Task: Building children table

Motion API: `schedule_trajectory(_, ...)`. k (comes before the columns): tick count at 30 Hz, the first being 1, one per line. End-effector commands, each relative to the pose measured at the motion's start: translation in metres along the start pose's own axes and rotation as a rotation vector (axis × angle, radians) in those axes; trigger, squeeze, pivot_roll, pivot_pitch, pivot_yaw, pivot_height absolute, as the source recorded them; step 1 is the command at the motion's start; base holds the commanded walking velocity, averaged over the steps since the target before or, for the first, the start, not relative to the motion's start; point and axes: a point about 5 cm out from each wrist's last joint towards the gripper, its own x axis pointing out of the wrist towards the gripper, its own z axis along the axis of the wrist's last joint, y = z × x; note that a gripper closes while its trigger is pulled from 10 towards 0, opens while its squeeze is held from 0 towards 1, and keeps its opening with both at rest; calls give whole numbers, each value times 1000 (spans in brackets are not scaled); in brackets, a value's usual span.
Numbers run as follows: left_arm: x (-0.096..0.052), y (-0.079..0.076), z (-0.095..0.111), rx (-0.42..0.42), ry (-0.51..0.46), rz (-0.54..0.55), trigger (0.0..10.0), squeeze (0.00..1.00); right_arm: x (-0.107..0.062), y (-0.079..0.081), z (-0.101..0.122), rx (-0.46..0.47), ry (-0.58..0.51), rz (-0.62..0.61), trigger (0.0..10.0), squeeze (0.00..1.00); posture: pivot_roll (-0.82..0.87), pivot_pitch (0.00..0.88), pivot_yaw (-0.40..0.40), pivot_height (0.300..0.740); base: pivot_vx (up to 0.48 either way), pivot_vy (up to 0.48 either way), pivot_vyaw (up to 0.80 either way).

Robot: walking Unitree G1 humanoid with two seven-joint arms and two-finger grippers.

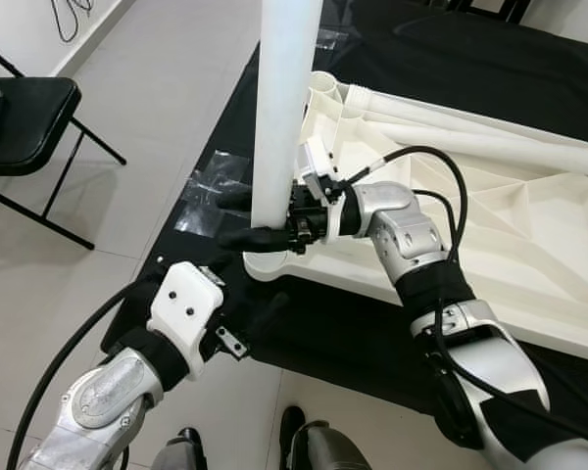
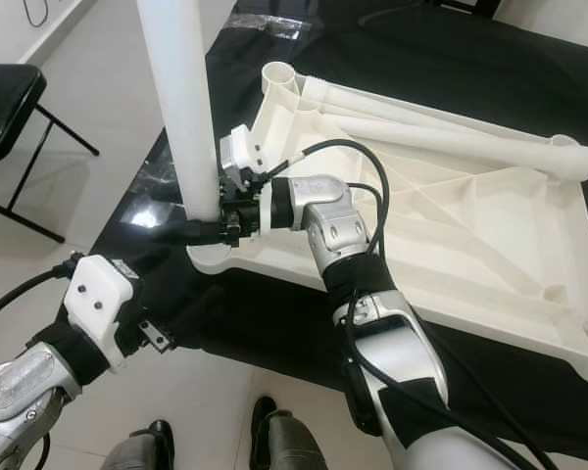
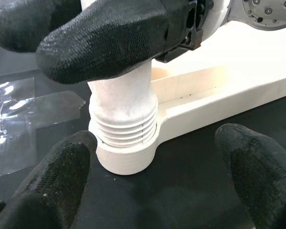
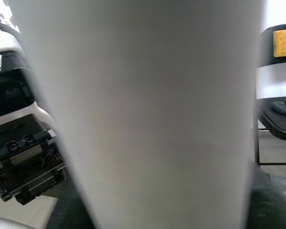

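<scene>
A white children's table top [image 1: 529, 255] lies upside down on a black cloth. A white table leg [image 1: 284, 108] stands upright in the near corner socket [image 3: 126, 160], its threaded end [image 3: 124, 124] partly above the rim. My right gripper [image 1: 233, 215] is shut around the leg just above the socket, and its black fingers [image 3: 105, 38] wrap the tube. My left gripper [image 3: 152, 191] hovers open over the cloth just in front of the socket, a finger on either side and not touching it. A second leg [image 2: 441, 137] lies across the underside.
A black folding chair [image 1: 20, 117] stands on the tiled floor at the left. Crumpled clear plastic [image 1: 211, 186] lies on the cloth's left edge beside the leg. A person's feet [image 1: 304, 441] stand at the cloth's near edge.
</scene>
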Motion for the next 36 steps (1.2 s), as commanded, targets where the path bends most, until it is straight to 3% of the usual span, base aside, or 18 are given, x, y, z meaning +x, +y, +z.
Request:
schedule_trajectory(1,-2,-5,0,6,12,-22,10000,0,6,3,-7,25,25,40,0,0,183,331,-124,740,0,0,0)
schedule_trajectory(5,-2,-5,0,3,9,-23,10000,0,4,3,-12,22,31,10,0,0,160,332,-127,740,0,0,0)
schedule_trajectory(13,1,-10,-1,-20,4,-44,10000,0,-10,6,-32,21,17,-305,0,0,126,339,-117,740,0,0,0)
schedule_trajectory(14,1,-10,-1,-21,4,-45,10000,0,-10,8,-40,57,27,-444,0,0,119,342,-122,740,0,0,0)
schedule_trajectory(15,1,-10,-1,-21,4,-45,10000,0,-10,8,-40,57,27,-444,0,0,119,342,-122,740,0,0,0)
schedule_trajectory(17,0,-7,-1,-30,4,-39,10000,0,-5,25,-73,198,211,-946,0,0,70,359,-111,740,0,0,0)
schedule_trajectory(18,0,-7,-1,-30,4,-39,10000,0,-5,25,-73,198,211,-946,0,0,70,359,-111,740,0,0,0)
schedule_trajectory(19,-1,-7,-1,-34,4,-37,10000,0,-7,34,-81,242,271,-1102,0,0,70,359,-111,740,0,0,0)
schedule_trajectory(21,0,-8,-3,-35,9,-45,10000,0,3,43,-81,253,269,-1100,0,0,75,352,-106,740,0,0,0)
schedule_trajectory(23,3,-12,-4,-43,6,-62,10000,0,20,44,-76,237,218,-1003,0,0,73,340,-100,740,0,0,0)
schedule_trajectory(28,5,-12,-4,-44,0,-65,10000,0,26,39,-73,218,195,-965,0,0,77,337,-104,740,0,0,0)
schedule_trajectory(29,4,-11,-4,-40,0,-55,10000,0,27,35,-69,201,184,-947,10000,0,82,337,-107,740,0,0,0)
schedule_trajectory(31,3,-9,-4,-38,1,-42,10000,0,30,33,-62,187,158,-930,10000,0,85,336,-109,740,0,0,0)
schedule_trajectory(32,3,-7,-4,-35,3,-32,10000,0,32,28,-52,170,116,-888,10000,1000,91,332,-110,740,0,0,0)
schedule_trajectory(36,3,-3,-4,-34,2,-18,10000,0,42,27,-18,74,9,-592,10000,1000,99,327,-108,740,0,0,0)
